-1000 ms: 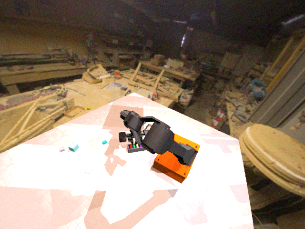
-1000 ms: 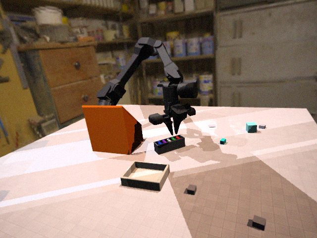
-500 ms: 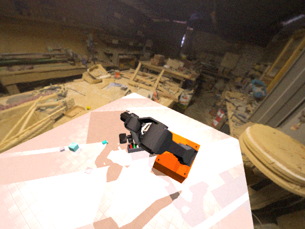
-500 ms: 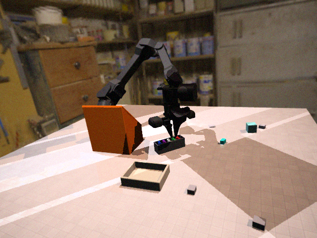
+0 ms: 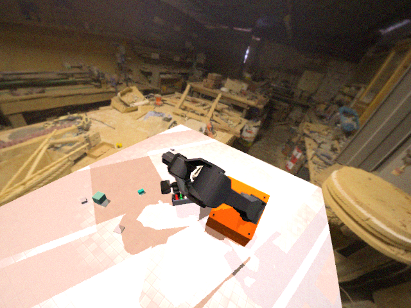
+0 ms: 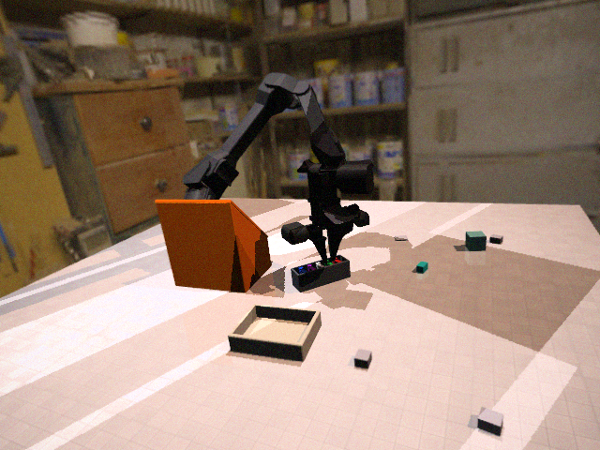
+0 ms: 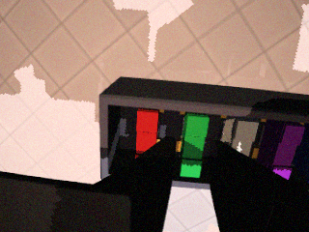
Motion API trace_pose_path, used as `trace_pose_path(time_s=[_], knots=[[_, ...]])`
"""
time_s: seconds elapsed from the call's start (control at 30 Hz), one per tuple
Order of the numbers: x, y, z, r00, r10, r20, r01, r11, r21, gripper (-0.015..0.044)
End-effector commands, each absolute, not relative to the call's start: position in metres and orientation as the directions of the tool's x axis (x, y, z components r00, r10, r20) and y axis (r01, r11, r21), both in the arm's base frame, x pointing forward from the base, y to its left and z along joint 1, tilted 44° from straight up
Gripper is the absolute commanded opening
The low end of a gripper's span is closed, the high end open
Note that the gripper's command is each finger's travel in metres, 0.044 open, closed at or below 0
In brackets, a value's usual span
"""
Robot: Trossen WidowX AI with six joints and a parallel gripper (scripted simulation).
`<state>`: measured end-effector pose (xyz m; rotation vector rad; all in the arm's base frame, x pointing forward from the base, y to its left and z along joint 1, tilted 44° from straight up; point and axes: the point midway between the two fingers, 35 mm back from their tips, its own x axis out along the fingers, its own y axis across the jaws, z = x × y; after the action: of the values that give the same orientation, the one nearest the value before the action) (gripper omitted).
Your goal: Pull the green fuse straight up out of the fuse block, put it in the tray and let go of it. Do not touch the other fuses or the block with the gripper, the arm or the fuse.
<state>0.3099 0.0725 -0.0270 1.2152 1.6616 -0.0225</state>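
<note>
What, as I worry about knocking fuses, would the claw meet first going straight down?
Likely the green fuse, in line with the claw; depth is unclear, so the block could come first.

A black arm (image 5: 210, 187) (image 6: 286, 89) is partly hiding the fuse block (image 5: 182, 201) (image 6: 322, 279) (image 7: 193, 89); a teal cube (image 5: 99, 197) (image 6: 475, 241) and smaller teal block (image 5: 141, 191) (image 6: 422, 266) are sitting apart on the counter (image 5: 185, 265) (image 6: 412, 397) (image 7: 48, 39).

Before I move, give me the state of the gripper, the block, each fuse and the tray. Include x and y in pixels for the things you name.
Gripper (image 5: 179, 192) (image 6: 328, 262) (image 7: 191, 149): partly open, fingers straddling the green fuse
Fuse block (image 5: 182, 201) (image 6: 322, 279) (image 7: 159, 88): upright on the table
Green fuse (image 5: 181, 196) (image 6: 330, 262) (image 7: 195, 127): in its slot
Red fuse (image 5: 176, 197) (image 6: 337, 260) (image 7: 147, 127): in its slot
White fuse (image 6: 318, 264) (image 7: 247, 134): in its slot
Purple fuse (image 6: 310, 266) (image 7: 290, 140): in its slot
Blue fuse (image 6: 301, 268) (image 7: 305, 147): in its slot
Tray (image 5: 198, 171) (image 6: 266, 345): upright, no fuse inside
</note>
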Motion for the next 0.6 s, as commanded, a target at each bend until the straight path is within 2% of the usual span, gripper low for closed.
trace_pose_path(time_s=[0.0,0.37,0.57], knots=[[0.309,0.0757,-0.0313,0.039,0.694,-0.719,0.715,0.483,0.505,0.0074],[0.309,0.0767,-0.0323,0.039,0.694,-0.719,0.715,0.483,0.505,0.0074],[0.3095,0.076,-0.0311,0.041,0.691,-0.722,0.711,0.488,0.507,0.0034]])
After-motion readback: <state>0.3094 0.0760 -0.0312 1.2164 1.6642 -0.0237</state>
